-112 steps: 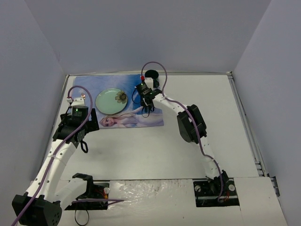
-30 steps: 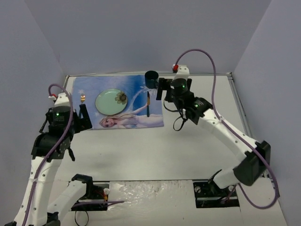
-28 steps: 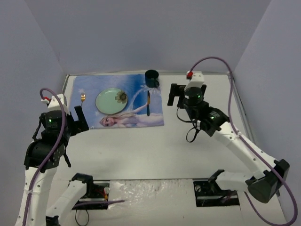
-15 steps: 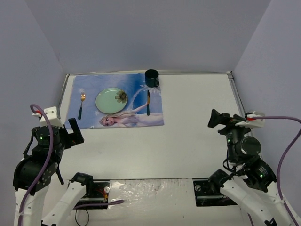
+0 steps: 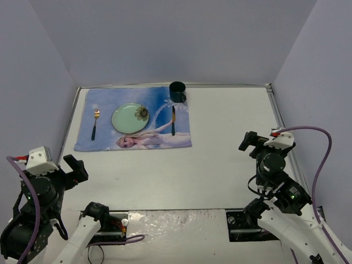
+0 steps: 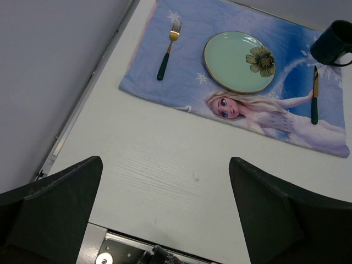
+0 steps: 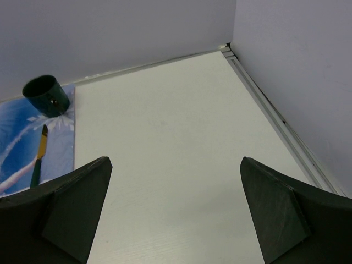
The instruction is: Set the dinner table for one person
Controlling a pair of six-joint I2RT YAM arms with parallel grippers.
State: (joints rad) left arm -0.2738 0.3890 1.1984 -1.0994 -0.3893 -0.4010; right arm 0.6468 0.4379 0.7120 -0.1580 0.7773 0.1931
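Now both arms have pulled back to the lower corners, left hand (image 6: 165,162) and right hand (image 7: 176,159) spread wide, empty. On blue cloth placemat (image 5: 159,140), upper left of white flat tabletop (image 5: 220,159): green round plate (image 5: 127,117), gold fork (image 5: 95,124), gold knife (image 5: 172,122), dark mug (image 5: 177,91). Setting looks complete.

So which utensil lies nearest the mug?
The knife, right of the plate, its gold blade pointing toward the mug; the fork lies left of the plate, farther away.
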